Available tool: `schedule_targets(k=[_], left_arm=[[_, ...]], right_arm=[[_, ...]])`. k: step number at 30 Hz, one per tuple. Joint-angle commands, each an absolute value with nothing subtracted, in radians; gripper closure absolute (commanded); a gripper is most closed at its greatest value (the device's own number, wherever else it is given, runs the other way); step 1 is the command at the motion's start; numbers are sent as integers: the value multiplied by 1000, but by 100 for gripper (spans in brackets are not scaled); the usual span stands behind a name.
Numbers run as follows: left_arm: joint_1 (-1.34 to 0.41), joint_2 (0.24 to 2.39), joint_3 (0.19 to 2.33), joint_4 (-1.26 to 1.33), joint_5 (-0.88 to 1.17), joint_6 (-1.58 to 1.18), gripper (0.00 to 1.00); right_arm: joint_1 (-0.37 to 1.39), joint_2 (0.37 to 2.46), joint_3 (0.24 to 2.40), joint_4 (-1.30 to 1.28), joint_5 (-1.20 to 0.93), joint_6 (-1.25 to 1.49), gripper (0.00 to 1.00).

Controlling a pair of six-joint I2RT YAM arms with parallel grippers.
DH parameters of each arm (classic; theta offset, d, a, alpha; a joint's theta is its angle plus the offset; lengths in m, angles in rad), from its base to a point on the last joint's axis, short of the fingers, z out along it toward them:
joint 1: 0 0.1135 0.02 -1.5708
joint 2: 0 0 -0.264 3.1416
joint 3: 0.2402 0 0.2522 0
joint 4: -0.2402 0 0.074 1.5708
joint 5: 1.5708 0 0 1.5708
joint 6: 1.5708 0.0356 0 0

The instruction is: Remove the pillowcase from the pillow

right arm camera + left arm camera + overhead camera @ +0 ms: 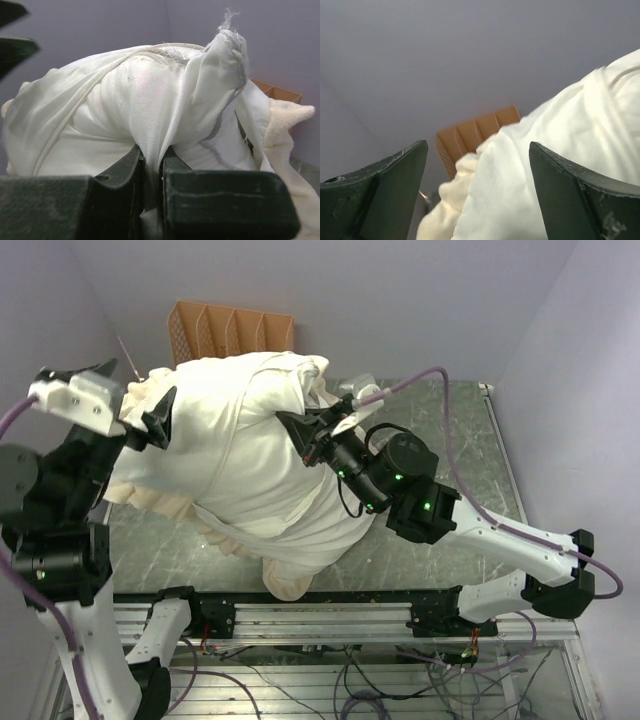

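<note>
One pillowcase, white side out, lies bulging on the table, left of centre. One pillow is inside it, hidden by the cloth. Two grippers: left gripper is spread wide at the frilled left edge, holding nothing. Right gripper is pressed together, pinching a pillowcase fold on top. One tan slotted rack stands behind.
</note>
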State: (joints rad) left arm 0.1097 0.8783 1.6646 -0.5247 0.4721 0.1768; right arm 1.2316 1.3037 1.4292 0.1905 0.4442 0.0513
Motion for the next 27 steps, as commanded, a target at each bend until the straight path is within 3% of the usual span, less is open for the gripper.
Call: schedule_targets(k=[1,5,8,19,27], left_arm=[[106,806,1624,-387,445,262,6],[108,829,1657,-720,698,439,5],[112,820,1633,-884,768,568,3],[116,718,1484,-856,772,627,1],[115,622,1416,-649,816,459,2]], right_arm=[[1232,1375,1515,109,535,23,100],[1233,1395,1529,118,513,41,100],[1233,1422,1556,99,541,52,100],[1234,1551,1657,17,634,79,100],[1233,1631,1721,-27,675,44,100]])
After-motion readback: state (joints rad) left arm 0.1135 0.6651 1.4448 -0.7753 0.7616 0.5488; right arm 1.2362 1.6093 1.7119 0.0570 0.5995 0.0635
